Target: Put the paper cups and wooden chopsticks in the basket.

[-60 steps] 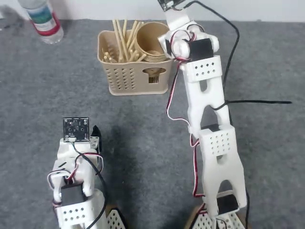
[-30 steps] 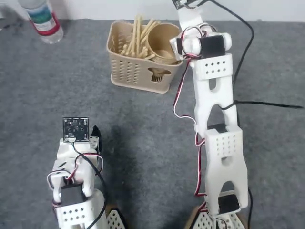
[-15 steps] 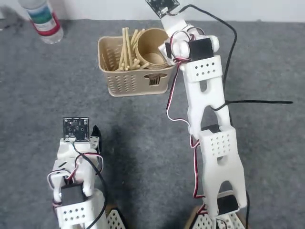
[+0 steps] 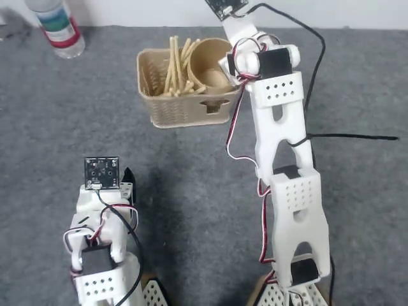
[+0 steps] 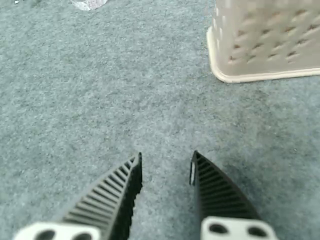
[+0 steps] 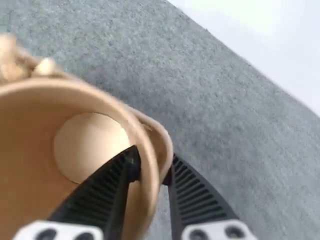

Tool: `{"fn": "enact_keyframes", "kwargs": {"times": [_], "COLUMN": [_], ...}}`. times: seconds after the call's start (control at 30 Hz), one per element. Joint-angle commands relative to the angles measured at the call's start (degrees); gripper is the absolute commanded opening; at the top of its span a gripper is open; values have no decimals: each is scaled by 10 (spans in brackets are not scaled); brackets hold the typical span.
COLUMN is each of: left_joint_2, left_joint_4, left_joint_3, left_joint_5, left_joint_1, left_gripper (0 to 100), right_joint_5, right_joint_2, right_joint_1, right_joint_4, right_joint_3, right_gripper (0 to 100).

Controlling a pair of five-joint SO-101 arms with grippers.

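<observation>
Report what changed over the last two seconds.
The right hand, shut on the paper cup, swung right, back left, then slightly right, dragging the basket and its chopsticks along. The left hand and the bottle stayed put.

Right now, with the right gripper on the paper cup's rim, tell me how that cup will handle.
The paper cup is probably light; its thin wall, pinched by the right gripper, may flex or dent. Standing beside chopsticks in the basket, it could drag them or tip the basket if pulled.
</observation>
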Motion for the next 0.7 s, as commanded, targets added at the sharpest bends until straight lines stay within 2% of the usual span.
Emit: {"fn": "enact_keyframes", "kwargs": {"times": [0.0, 0.4, 0.67], "left_joint_2": [-8, -8, -8], "left_joint_4": [-4, -4, -4], "left_joint_3": [-2, -2, -2], "left_joint_5": [-4, -4, -4], "left_joint_1": [3, 3, 3], "left_gripper": [148, 148, 148], "right_joint_5": [-4, -10, -113], "right_joint_2": [-75, -109, -130], "right_joint_1": [14, 15, 65], "right_joint_4": [22, 91, 105], "right_joint_3": [-3, -2, 81], "right_gripper": [6, 6, 6]}}
